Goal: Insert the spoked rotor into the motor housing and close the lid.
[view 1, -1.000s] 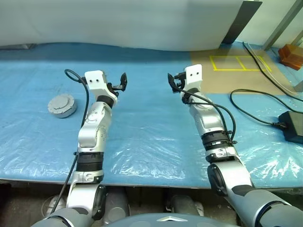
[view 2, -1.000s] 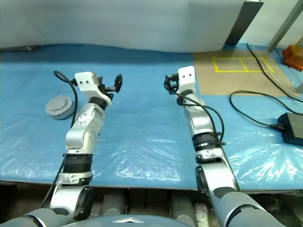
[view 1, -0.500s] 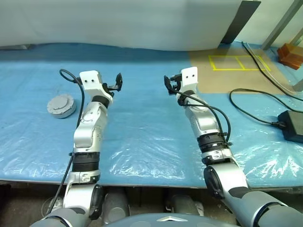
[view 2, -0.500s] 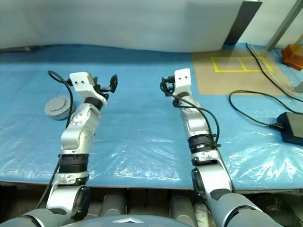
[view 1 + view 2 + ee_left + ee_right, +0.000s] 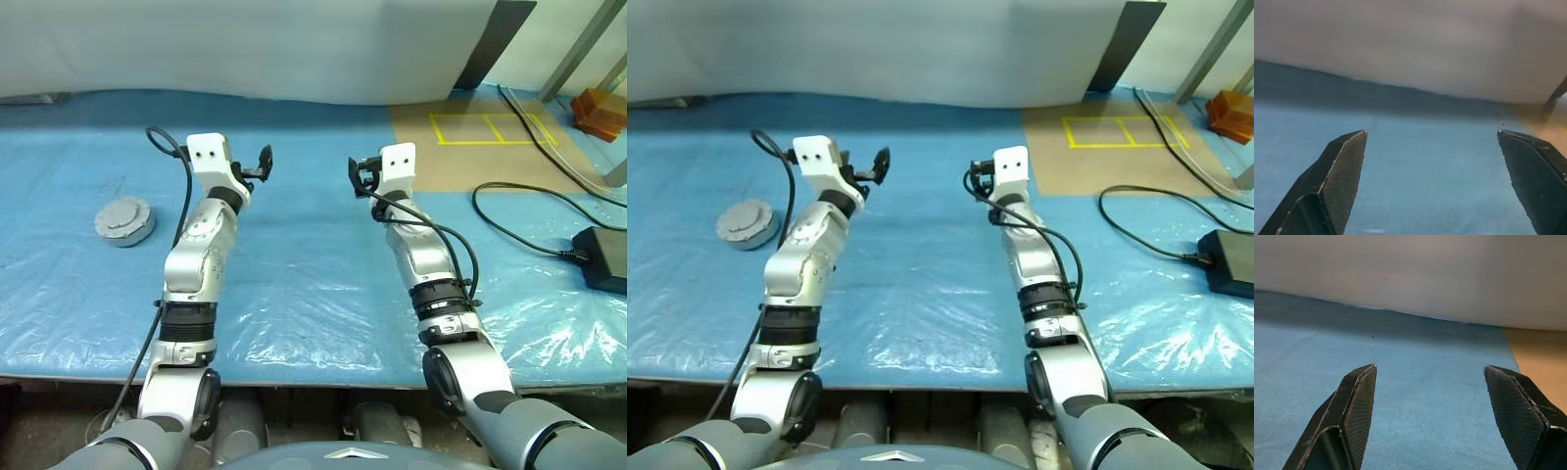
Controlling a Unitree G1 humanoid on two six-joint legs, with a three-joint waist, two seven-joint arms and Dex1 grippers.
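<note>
Both grippers hang released and empty above the middle of the blue-sheeted tabletop (image 5: 313,284), the left gripper (image 5: 263,162) spread wide and the right gripper (image 5: 359,176) parted. The closed motor housing (image 5: 125,220), lid on top, rests near the tabletop's left edge, well apart from the left gripper.

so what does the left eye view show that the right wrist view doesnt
Left eye view alone: the round grey motor housing assembly with the lid on top, lying off to the robot's left on the table; the left gripper, open and empty; black cables, a black box and a yellow taped rectangle on the right.
Right wrist view alone: a close look between the right gripper's fingers, nothing between them.
Both: the right gripper open, the blue sheet, the brown surface and the white backdrop.
</note>
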